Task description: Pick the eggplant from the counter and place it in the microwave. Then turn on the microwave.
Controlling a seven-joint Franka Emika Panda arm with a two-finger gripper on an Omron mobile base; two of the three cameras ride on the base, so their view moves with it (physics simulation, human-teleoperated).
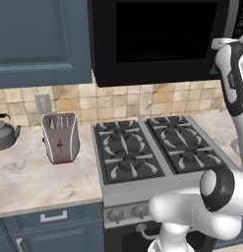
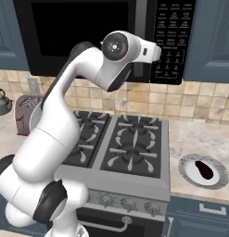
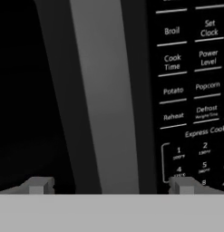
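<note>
Your gripper point(image 3: 111, 186) is up at the microwave point(image 2: 106, 37), jaws spread as wide as they go and holding nothing. In the hand view the two finger tips sit either side of the long vertical handle point(image 3: 104, 99), so you look lined up to pull the door point(image 1: 162, 34), which appears closed.

The eggplant point(image 2: 204, 170) is not in play yet. It lies on a round plate point(image 2: 219, 179) on the counter point(image 2: 190, 134), well below the microwave and off to its right, past the stove point(image 2: 130, 148).

Watch the right finger tip point(image 3: 186, 185). It is right at the keypad point(image 3: 195, 90), low by the number buttons. If you drift toward the keypad as you close, that finger could catch a button rather than slip behind the handle, and you might start the oven empty with the door shut.

The handle is smooth and narrow next to the jaw spread. If you close before the fingers are deep enough past it, my guess is they will skid off the front face and the door will stay shut.

The door swings on an arc. Pull straight back without following it and the grip may slide along the handle or twist out.

When the door opens, mind the arm's wrist point(image 2: 118, 46), which sits close in front of the microwave.
</note>
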